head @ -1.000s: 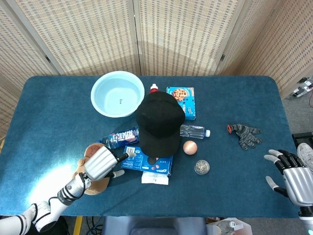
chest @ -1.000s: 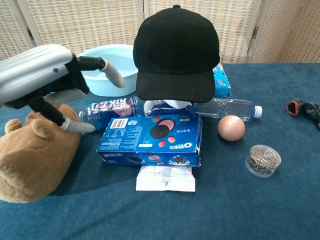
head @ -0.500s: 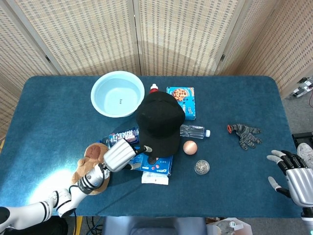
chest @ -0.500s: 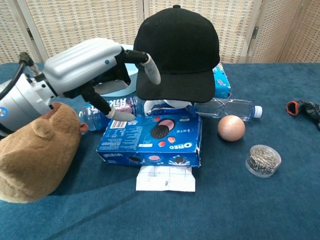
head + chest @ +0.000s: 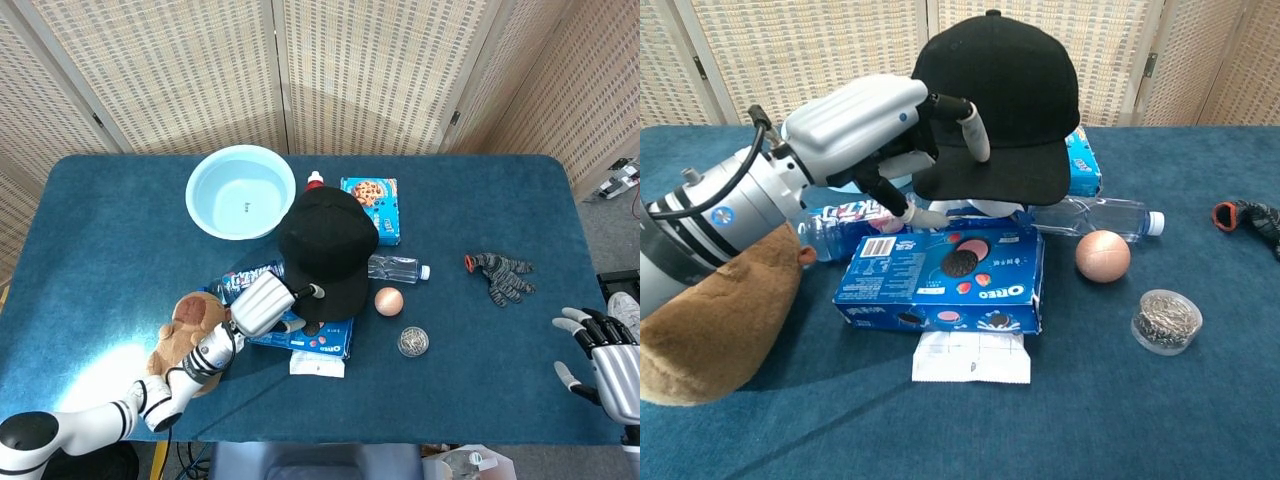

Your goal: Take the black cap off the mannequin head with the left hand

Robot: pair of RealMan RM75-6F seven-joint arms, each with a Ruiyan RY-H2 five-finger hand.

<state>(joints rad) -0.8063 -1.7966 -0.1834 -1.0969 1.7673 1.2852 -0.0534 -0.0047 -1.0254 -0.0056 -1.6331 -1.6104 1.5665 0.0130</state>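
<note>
The black cap (image 5: pixel 325 245) (image 5: pixel 1010 90) sits on the mannequin head (image 5: pixel 980 207), of which only a white sliver shows under the brim. My left hand (image 5: pixel 265 303) (image 5: pixel 875 125) is at the brim's left edge. Its fingers (image 5: pixel 975 130) reach over the top of the brim and its thumb (image 5: pixel 925 217) lies below it. The brim lies between them with no firm pinch visible. My right hand (image 5: pixel 603 362) hangs off the table's near right corner, fingers spread and holding nothing.
A blue Oreo box (image 5: pixel 940 280) lies in front of the cap, over a white packet (image 5: pixel 970 357). A teddy bear (image 5: pixel 700 320) sits under my left forearm. Also present: a light blue basin (image 5: pixel 240 192), a water bottle (image 5: pixel 1100 215), a copper ball (image 5: pixel 1102 256), a round tin (image 5: pixel 1166 320) and a glove (image 5: pixel 500 272).
My left hand has moved right and forward from above the teddy bear to the cap's brim, fingers now over it. The right hand has drifted slightly right.
</note>
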